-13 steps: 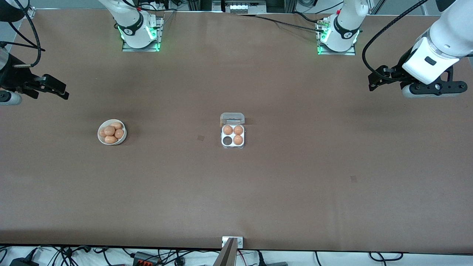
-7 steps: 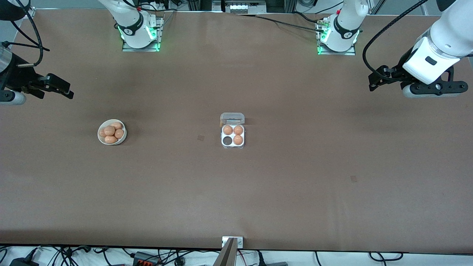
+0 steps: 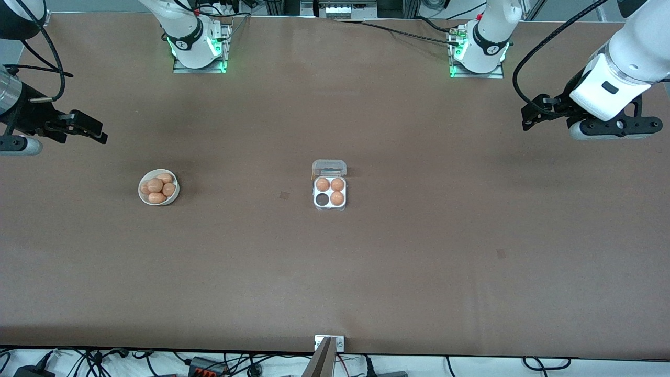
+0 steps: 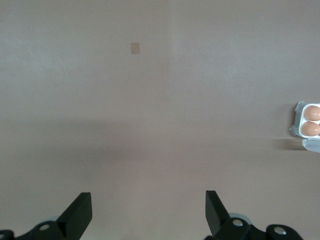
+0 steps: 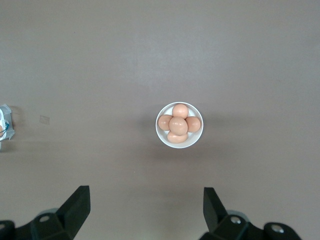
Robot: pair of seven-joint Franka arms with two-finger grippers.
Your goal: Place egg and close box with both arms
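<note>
The box (image 3: 330, 205) sits at the table's middle, its clear lid (image 3: 329, 167) standing open. It holds three orange-brown eggs, and one cell (image 3: 321, 199) is empty. Several more eggs (image 3: 155, 185) lie in a round white bowl (image 3: 141, 192) toward the right arm's end. My right gripper (image 3: 94, 131) is open and empty, up in the air over bare table near that end; its wrist view shows the bowl (image 5: 163, 137) and its eggs (image 5: 178, 125) below. My left gripper (image 3: 531, 115) is open and empty, high over the left arm's end. The box's edge (image 4: 298, 119) shows in the left wrist view.
Small square marks lie on the brown table (image 3: 284, 196) (image 3: 501, 253). A metal bracket (image 3: 329, 343) sits at the table's edge nearest the front camera. Both arm bases (image 3: 199, 50) (image 3: 479, 55) stand along the table's back edge.
My right gripper has moved a little toward the table's middle, closer to the bowl. The left arm has barely moved. The box and the bowl are as before.
</note>
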